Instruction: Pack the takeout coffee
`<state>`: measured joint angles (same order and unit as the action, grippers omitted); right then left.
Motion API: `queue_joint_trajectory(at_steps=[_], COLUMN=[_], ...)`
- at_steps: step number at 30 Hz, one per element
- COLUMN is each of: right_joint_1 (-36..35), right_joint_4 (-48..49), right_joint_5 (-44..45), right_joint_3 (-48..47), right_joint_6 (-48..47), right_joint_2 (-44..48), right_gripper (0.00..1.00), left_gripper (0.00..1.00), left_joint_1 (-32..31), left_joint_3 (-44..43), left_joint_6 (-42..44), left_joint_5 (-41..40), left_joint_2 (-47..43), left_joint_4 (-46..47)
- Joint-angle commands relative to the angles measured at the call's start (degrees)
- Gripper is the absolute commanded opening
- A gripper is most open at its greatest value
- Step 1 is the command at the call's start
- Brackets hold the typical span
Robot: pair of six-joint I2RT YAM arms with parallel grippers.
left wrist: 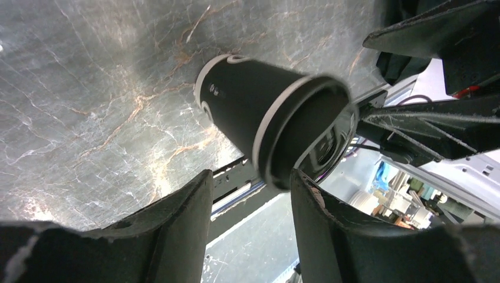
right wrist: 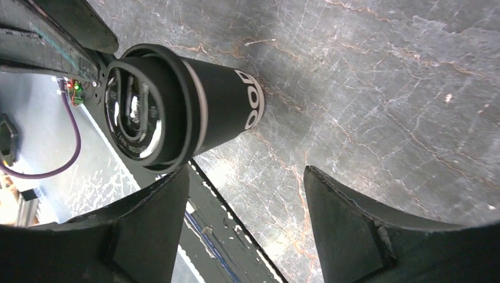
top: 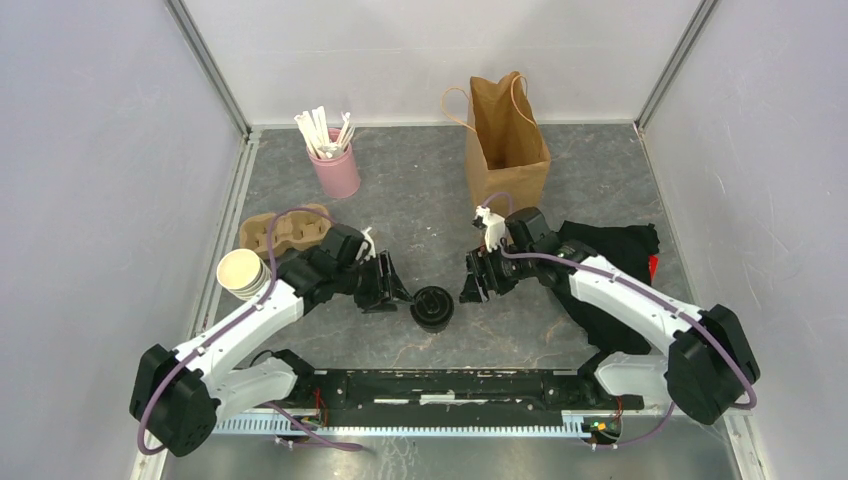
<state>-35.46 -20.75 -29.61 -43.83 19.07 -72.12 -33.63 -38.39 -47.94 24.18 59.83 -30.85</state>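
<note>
Lidded coffee cup (top: 433, 307) stands upright on the bench (top: 420, 200), centre frame. Left claw (top: 398, 288) and right claw (top: 468, 283) flank it, just beside. Both sets of jaws apart, neither clamped on it.

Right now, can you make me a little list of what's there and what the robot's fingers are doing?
cup: dark, lid on, standing upright in the middle
left fingers: open, close to the cup, not gripping it
right fingers: open, close to the cup on the other side, not gripping it
bag: brown paper, standing open at the back
tray: cardboard, on the left, partly behind the arm
spare cups: a stack at the left edge
pink cup: holds white sticks, back left
cloth: black, on the right
</note>
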Motion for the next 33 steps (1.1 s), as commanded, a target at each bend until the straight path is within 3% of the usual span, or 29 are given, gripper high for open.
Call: queue_joint_trajectory(at_steps=[1,8,18,28,33], right_joint_1=[-1.08,-9.45,-21.42,-26.86,-28.39], right_joint_4=[-6.76,-13.13,-19.35,-23.04,-25.83], right_joint_5=[3.28,12.11,23.44,30.83,37.65], right_joint_3=[-5.77,-14.90,-29.33,-33.12,-33.74], right_joint_6=[-4.92,-9.64,-13.17,-14.87,-14.86], right_joint_2=[3.04,-1.39,-13.30,-19.03,-20.00], right_gripper=[0.80,0.98,0.98,0.98,0.87], left_gripper=[0.59,0.67,0.80,0.81,0.81], left_joint_1=[-0.28,-0.28,-0.23,-0.15,-0.13], left_joint_3=[-4.77,-8.44,-15.64,-16.28,-16.10], left_joint_6=[2.36,4.78,4.14,3.31,3.45], left_joint_5=[-3.47,-8.16,-23.13,-27.14,-27.57], left_joint_2=[-1.37,-3.11,-10.20,-13.54,-13.67], left_joint_4=[-2.44,-8.12,-15.29,-18.29,-18.34])
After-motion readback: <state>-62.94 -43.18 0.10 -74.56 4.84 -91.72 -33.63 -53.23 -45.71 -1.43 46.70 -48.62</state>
